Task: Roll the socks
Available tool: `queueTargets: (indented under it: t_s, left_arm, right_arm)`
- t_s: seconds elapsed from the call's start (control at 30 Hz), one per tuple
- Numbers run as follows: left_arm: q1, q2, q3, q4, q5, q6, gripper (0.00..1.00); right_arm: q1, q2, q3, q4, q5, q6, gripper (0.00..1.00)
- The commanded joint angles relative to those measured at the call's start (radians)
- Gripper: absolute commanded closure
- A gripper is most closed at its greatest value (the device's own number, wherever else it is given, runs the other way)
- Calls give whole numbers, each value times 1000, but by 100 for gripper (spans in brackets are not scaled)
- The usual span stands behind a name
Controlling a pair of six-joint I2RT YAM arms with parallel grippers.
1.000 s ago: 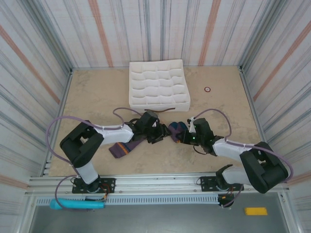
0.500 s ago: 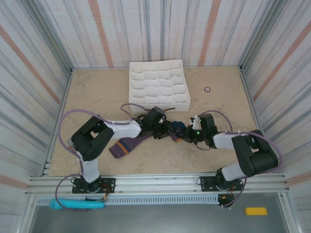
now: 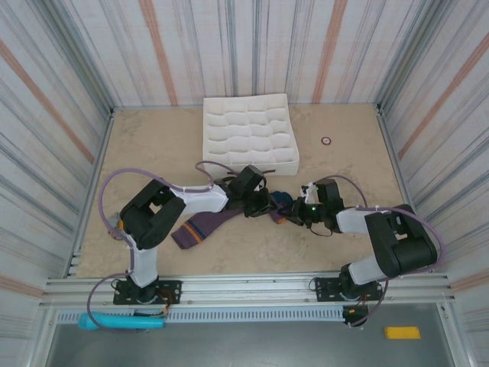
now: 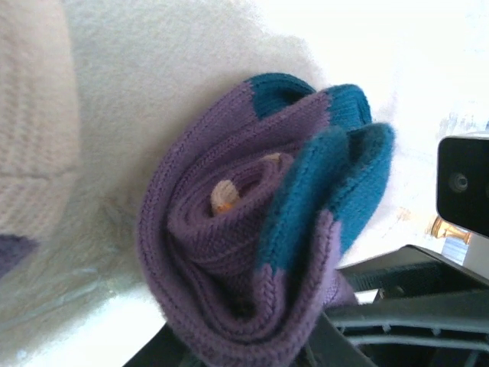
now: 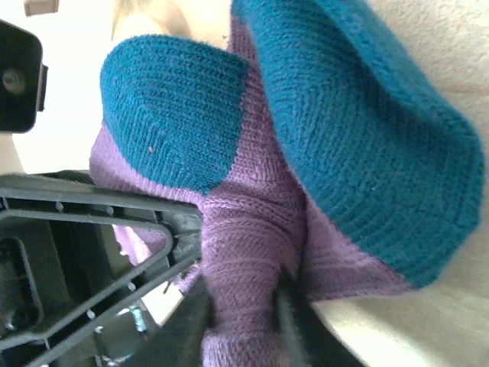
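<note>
Sitting beyond both grippers, the tray (image 3: 252, 164) holds nothing in its cells. The socks (image 4: 252, 245), soft, light and springy, lie rolled between the two, tail trailing behind the left gripper (image 3: 261, 205); best gripped across the roll. The right gripper (image 5: 241, 315) pinches purple fabric; the left's jaws I cannot tell.

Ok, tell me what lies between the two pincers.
The rolled sock, purple with teal patches, sits between the left pincer and the right pincer in the top external view; no bare table shows between them.
</note>
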Motion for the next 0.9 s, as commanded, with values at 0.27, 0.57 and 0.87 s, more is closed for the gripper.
queueTargets:
  t_s: [0.27,0.57,0.87]
  left_arm:
    - [15,10,44,-253,30,15,91]
    - [34,-18,39,-336,102,26,91]
    - [43,-10,56,-391,130,64,91]
  right_arm:
    - [256,-316,177,-575,473,-307,24]
    - [525,-316,206,-576,851,-411,19]
    - [652,-246,155,-438,1006,-477,27]
